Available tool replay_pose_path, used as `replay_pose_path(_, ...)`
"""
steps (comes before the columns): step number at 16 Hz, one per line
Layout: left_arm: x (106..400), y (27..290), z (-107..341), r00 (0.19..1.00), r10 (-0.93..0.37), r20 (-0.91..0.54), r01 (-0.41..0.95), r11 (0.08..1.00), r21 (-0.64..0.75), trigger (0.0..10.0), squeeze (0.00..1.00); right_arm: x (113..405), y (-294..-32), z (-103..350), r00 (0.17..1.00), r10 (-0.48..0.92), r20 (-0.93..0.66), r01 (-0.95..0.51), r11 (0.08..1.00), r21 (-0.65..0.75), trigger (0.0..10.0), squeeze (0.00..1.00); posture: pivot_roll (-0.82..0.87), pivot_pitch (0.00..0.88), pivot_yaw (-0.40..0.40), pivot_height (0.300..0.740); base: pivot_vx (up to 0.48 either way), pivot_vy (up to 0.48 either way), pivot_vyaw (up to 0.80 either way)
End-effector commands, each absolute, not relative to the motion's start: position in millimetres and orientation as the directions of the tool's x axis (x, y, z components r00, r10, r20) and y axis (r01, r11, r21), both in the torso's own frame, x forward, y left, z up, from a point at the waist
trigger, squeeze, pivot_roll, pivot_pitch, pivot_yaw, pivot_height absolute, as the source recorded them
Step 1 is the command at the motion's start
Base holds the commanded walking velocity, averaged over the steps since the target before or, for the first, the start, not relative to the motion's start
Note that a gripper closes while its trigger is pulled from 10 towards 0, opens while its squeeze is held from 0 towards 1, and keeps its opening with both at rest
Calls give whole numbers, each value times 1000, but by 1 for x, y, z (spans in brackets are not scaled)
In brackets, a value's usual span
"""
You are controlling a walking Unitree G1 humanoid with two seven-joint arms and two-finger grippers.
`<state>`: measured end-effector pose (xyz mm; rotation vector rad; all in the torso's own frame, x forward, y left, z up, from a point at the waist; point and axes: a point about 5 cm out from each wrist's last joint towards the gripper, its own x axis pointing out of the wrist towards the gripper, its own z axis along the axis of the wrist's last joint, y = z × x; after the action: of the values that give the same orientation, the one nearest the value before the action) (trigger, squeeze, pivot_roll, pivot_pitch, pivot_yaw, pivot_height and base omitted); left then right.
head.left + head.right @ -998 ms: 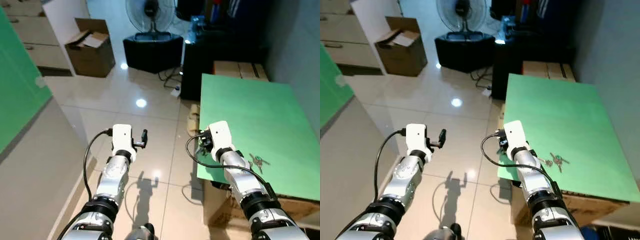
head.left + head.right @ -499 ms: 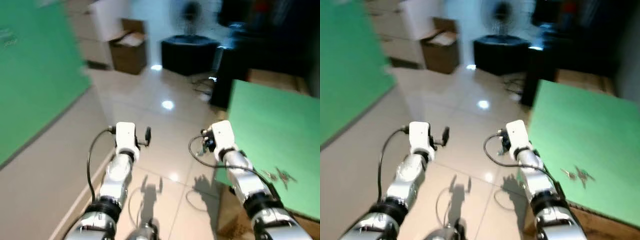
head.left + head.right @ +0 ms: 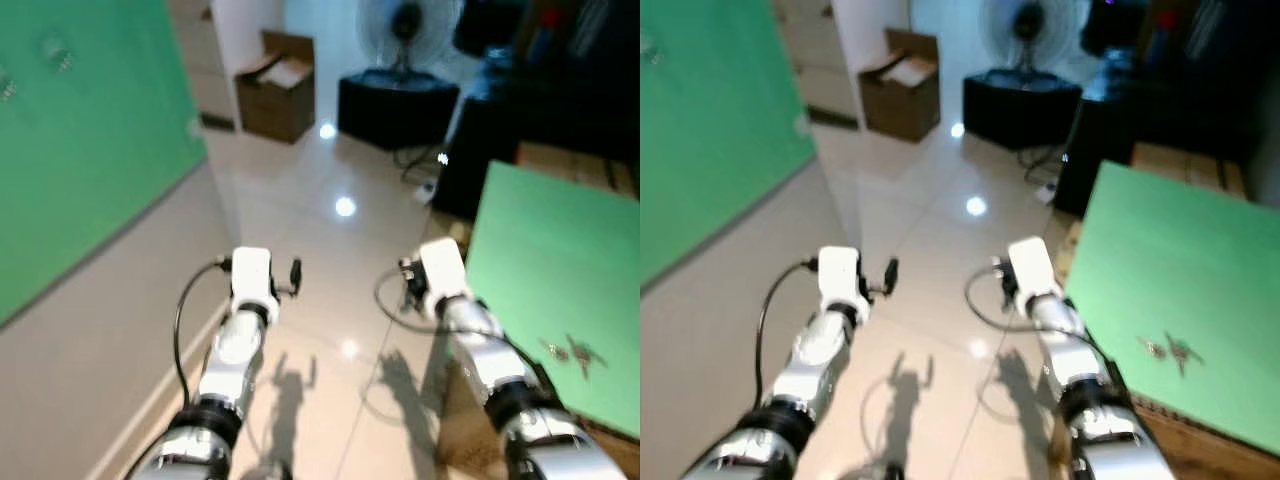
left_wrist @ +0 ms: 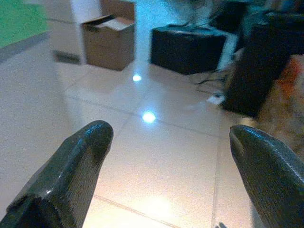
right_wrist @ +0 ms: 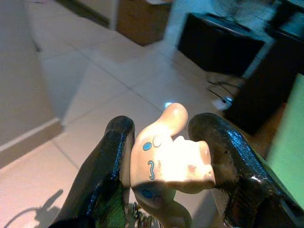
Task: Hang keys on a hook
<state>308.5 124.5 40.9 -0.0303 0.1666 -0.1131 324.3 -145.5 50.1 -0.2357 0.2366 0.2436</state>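
I see open tiled floor [image 3: 300, 230] ahead of both arms, with a green wall panel [image 3: 80, 140] on my left and the green table [image 3: 545, 250] edge just beside my right arm. My right gripper [image 5: 164, 142] has its jaws clenched on a cream cartoon keychain charm [image 5: 168, 164], which sits squarely between them with key metal dangling below. A second bunch of keys [image 3: 575, 353] lies on the table behind those jaws. My left gripper [image 4: 166, 142] has its jaws spread wide over bare floor.
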Motion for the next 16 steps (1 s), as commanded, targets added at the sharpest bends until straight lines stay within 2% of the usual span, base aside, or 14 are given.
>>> replay_pose_path(1,311,124,44,982,-109,-155,106,994,-26,10000,0,326,-148,52,945,207,-254,-263,941,-214,10000,0,-121,0,28,740,0,0,506)
replay_pose_path(9,312,123,47,982,-122,-146,122,993,-11,10000,0,327,-149,54,954,194,-227,-243,947,-209,10000,0,-122,0,38,740,0,0,506)
replay_pose_path(11,316,125,57,988,-117,-99,115,993,-24,10000,0,331,-151,68,971,184,-151,-216,948,-233,10000,0,-121,0,36,740,0,0,506)
replay_pose_path(13,336,131,104,994,-88,61,89,996,-14,10000,0,343,-160,106,989,148,4,-143,961,-238,10000,0,-120,0,41,740,0,0,506)
replay_pose_path(16,347,136,134,985,-74,158,77,997,-11,10000,0,351,-167,137,986,115,122,-87,974,-211,10000,0,-123,0,51,740,0,0,506)
